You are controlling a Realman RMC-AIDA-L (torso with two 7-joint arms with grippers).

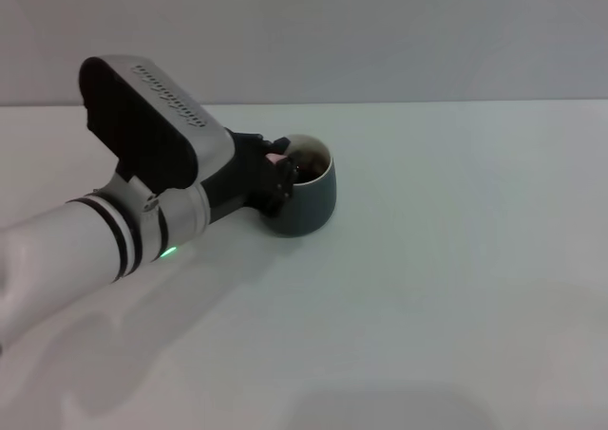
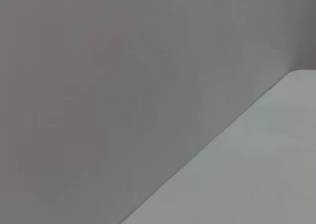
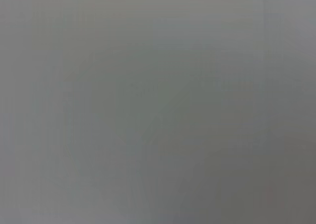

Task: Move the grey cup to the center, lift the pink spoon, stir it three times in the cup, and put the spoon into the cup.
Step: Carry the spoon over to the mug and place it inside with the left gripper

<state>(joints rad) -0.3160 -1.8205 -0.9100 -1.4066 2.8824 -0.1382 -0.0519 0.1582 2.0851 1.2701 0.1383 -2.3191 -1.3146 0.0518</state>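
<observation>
The grey cup [image 1: 309, 200] stands on the white tabletop [image 1: 446, 259] a little left of the middle, with dark liquid inside its pale rim. Its handle is hidden. My left gripper [image 1: 281, 176] reaches in from the left and sits at the cup's left rim. A short pink piece of the pink spoon [image 1: 274, 157] sticks out just above the dark fingers at the rim. The gripper looks shut on it. The spoon's metal bowl is hidden. The left wrist view shows only wall and a strip of tabletop [image 2: 256, 174]. My right gripper is out of view.
The left arm's white forearm and black wrist housing [image 1: 142, 117] cover the table's left part. The table's back edge meets a plain grey wall [image 1: 380, 31].
</observation>
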